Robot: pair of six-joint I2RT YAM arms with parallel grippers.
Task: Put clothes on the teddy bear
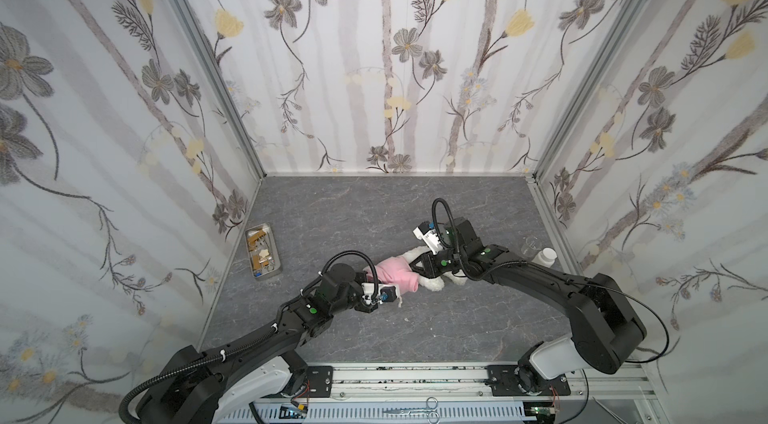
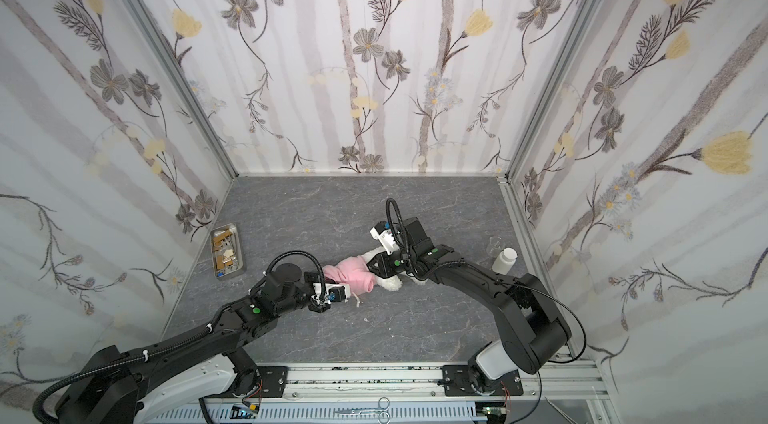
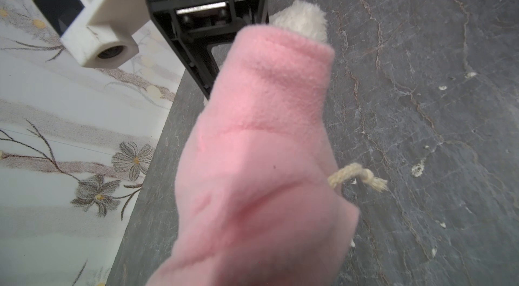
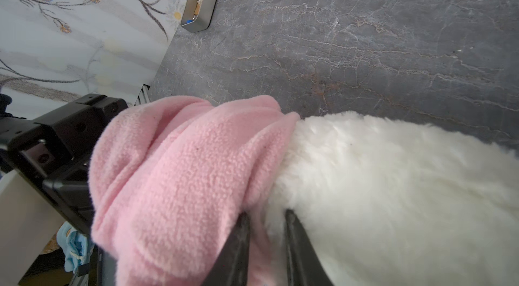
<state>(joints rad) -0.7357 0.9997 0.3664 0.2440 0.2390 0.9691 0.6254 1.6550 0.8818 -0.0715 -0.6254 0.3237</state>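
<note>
On bear (image 1: 432, 282): hoodie (image 1: 395, 274) bunching, partly covering fur.
Left gripper (image 1: 368, 275): clamping hoodie beside bear, jaws closed.
Right gripper (image 4: 266, 220): pinching hoodie against bear, jaws narrow.

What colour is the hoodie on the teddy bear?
Plain pink; the hoodie shows best in the right wrist view, bunched against the white teddy bear.

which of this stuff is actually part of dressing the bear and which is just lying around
Part of the job:
teddy bear
pink hoodie, partly pulled onto it

Just lying about:
metal tray of small bits
white bottle
clear glass
scissors
</note>
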